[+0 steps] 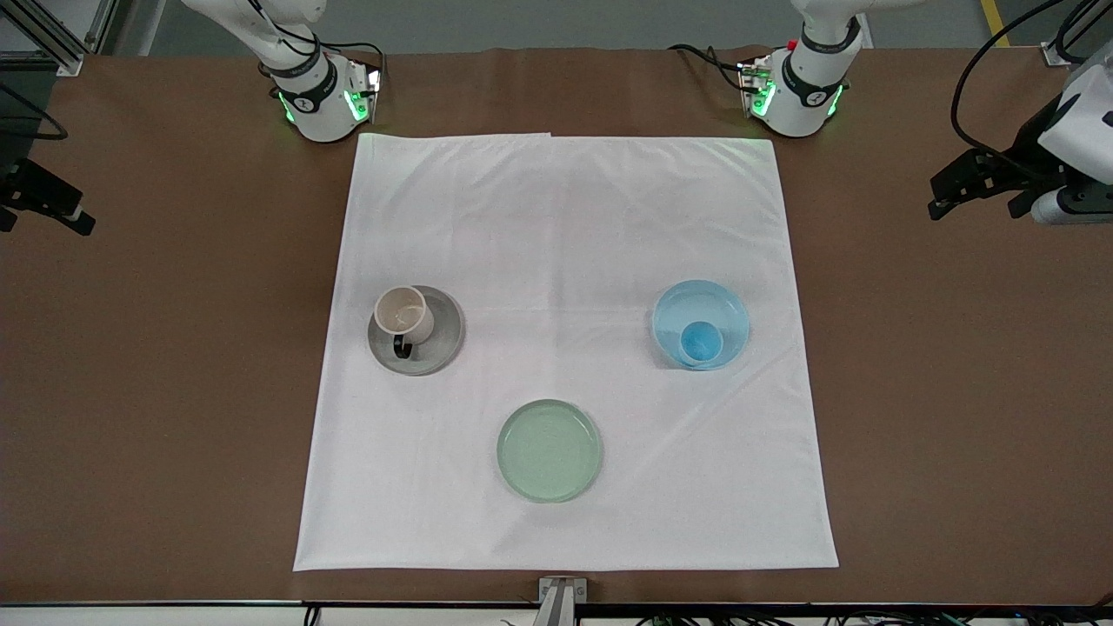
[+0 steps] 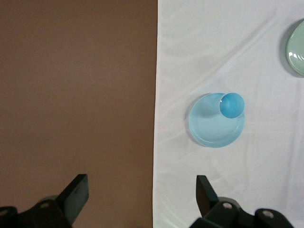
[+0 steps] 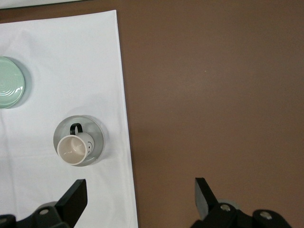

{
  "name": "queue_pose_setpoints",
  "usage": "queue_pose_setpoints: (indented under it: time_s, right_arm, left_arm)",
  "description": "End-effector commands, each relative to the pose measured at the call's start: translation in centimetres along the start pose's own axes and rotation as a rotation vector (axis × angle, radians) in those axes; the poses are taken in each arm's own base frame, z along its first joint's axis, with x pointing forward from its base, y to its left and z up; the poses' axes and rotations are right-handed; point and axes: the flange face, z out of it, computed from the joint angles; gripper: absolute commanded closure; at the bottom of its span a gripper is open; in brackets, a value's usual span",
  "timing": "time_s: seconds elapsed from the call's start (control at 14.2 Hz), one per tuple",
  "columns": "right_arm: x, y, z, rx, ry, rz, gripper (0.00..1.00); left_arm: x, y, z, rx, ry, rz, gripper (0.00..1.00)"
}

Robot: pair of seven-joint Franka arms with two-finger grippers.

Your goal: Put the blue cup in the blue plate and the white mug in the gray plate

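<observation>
The small blue cup [image 1: 700, 342] stands upright in the blue plate [image 1: 696, 300], toward the left arm's end of the white cloth. Both show in the left wrist view, cup [image 2: 232, 105] on plate [image 2: 211, 130]. The white mug [image 1: 404, 315], with its dark handle, stands on the gray plate [image 1: 445, 335] toward the right arm's end. Both show in the right wrist view, mug [image 3: 72, 149] on plate [image 3: 98, 142]. My left gripper [image 1: 974, 204] [image 2: 141, 194] is open and empty, up over the cloth's edge. My right gripper [image 1: 43, 213] [image 3: 141, 197] is open and empty at the other end.
A pale green plate [image 1: 549, 449] lies on the white cloth [image 1: 565, 217], nearer the front camera than the other two plates; it shows in both wrist views [image 2: 297, 47] [image 3: 9, 89]. Bare brown table [image 1: 174, 348] surrounds the cloth.
</observation>
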Motion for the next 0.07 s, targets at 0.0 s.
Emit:
queue_pose_setpoints:
  time_s: [0.0]
  right_arm:
    - [0.20, 0.38, -0.30, -0.002, 0.006, 0.000, 0.00]
  left_arm:
    - [-0.53, -0.07, -0.71, 0.024, -0.013, 0.011, 0.00]
